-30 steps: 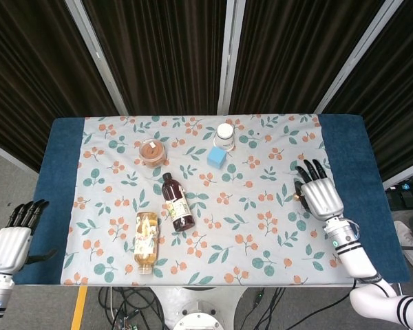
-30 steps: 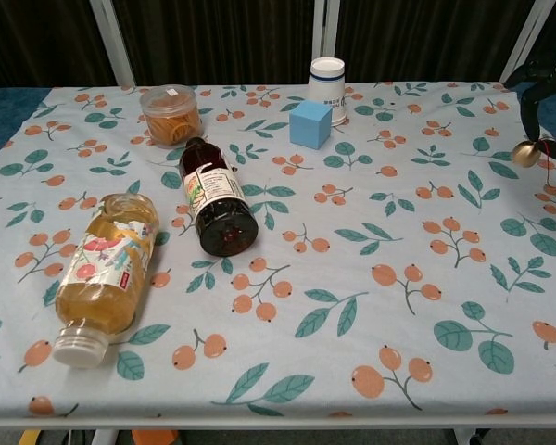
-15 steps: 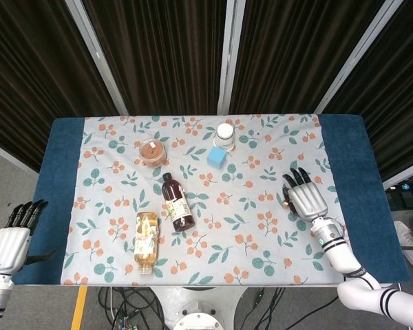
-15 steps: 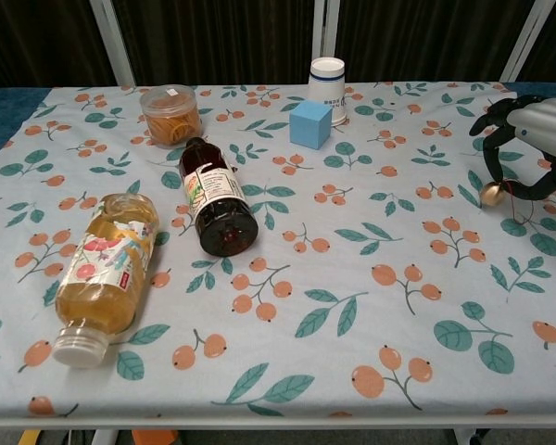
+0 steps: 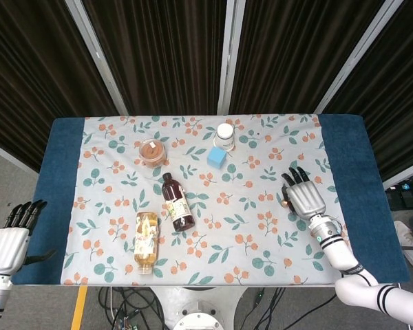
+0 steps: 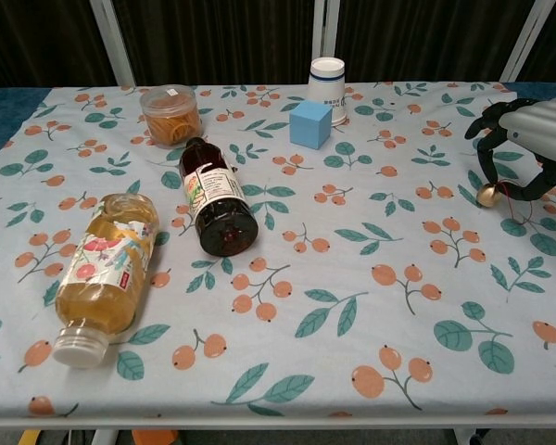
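Two hands, and six things at the counter [image 5: 344,144]. Right hand [image 5: 304,198] hovered palm down over the right side of the flowered cloth [image 5: 261,227], fingers [image 6: 489,125] bent, holding a small gold bell with a red string. Nearest to it: the gold bell at its fingertips, with the blue cube [image 5: 217,157] well apart to its left. Left hand [image 5: 10,242] hung off the left edge of the counter, beside the blue border, fingers straight and close together, nothing in them; seen only from the head view.

One blue cube, sat just in front of one white cup [image 5: 225,135], almost touching. One small round tub [image 5: 152,150] with orange stuff inside, stood off to the left of the cube. Two bottles, both lying on their sides in the middle-left. One dark bottle [image 5: 177,201], cap pointing to the tub. One yellow bottle [image 5: 146,240] with a white cap, just beside the dark one, nearer the front edge. Black curtains [image 5: 165,55] behind the counter.
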`<state>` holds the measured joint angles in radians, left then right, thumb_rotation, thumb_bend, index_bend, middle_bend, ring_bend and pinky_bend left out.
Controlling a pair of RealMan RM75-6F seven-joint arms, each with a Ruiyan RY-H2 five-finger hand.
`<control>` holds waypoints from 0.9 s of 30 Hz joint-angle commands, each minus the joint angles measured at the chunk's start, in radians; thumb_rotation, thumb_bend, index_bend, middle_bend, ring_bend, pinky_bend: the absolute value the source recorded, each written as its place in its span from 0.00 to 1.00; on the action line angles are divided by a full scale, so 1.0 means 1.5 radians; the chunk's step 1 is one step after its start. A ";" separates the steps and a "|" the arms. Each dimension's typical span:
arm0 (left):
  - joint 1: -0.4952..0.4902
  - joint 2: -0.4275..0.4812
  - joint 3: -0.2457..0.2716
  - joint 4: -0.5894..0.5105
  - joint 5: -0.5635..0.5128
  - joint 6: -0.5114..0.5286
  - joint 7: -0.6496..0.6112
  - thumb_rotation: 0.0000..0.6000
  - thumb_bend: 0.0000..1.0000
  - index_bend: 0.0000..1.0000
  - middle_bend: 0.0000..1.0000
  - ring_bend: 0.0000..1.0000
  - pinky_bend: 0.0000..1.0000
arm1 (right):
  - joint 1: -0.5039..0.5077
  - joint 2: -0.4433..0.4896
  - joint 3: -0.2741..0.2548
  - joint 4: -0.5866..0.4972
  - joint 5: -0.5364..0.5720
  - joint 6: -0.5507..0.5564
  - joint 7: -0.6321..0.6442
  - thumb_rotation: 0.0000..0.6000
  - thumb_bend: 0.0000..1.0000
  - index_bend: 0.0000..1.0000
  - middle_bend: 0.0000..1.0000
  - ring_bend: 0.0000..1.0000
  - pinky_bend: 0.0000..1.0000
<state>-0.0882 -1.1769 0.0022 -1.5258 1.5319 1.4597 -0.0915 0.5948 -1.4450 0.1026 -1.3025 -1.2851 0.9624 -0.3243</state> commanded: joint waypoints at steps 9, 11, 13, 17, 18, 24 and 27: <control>0.000 0.002 0.000 -0.002 0.001 0.001 0.000 1.00 0.00 0.06 0.05 0.00 0.04 | 0.001 0.010 0.000 -0.012 0.015 -0.007 -0.009 1.00 0.25 0.50 0.12 0.00 0.00; 0.000 0.002 -0.001 -0.002 0.000 0.001 0.000 1.00 0.00 0.06 0.05 0.00 0.04 | -0.001 0.014 0.001 -0.017 0.016 -0.005 -0.009 1.00 0.23 0.42 0.10 0.00 0.00; 0.000 0.002 -0.001 -0.002 0.001 0.001 0.000 1.00 0.00 0.06 0.05 0.00 0.04 | -0.003 0.021 0.001 -0.023 0.020 -0.003 -0.010 1.00 0.21 0.30 0.07 0.00 0.00; 0.000 0.002 -0.001 -0.003 0.002 0.003 0.002 1.00 0.00 0.06 0.05 0.00 0.04 | -0.010 0.041 0.000 -0.047 0.031 0.001 -0.017 1.00 0.16 0.07 0.03 0.00 0.00; 0.001 0.002 -0.001 -0.004 0.001 0.004 0.002 1.00 0.00 0.06 0.05 0.00 0.04 | -0.017 0.049 -0.001 -0.061 0.026 0.015 -0.014 1.00 0.16 0.04 0.02 0.00 0.00; 0.004 0.009 -0.005 -0.012 0.000 0.013 0.004 1.00 0.00 0.06 0.05 0.00 0.04 | -0.110 0.110 -0.034 -0.138 -0.072 0.189 0.045 1.00 0.13 0.00 0.00 0.00 0.00; 0.005 0.013 -0.006 -0.016 0.002 0.018 0.006 1.00 0.00 0.06 0.05 0.00 0.04 | -0.173 0.131 -0.057 -0.151 -0.105 0.281 0.089 1.00 0.13 0.00 0.00 0.00 0.00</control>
<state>-0.0808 -1.1577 -0.0063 -1.5491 1.5339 1.4855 -0.0835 0.4498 -1.3048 0.0634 -1.4771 -1.3599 1.2260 -0.2706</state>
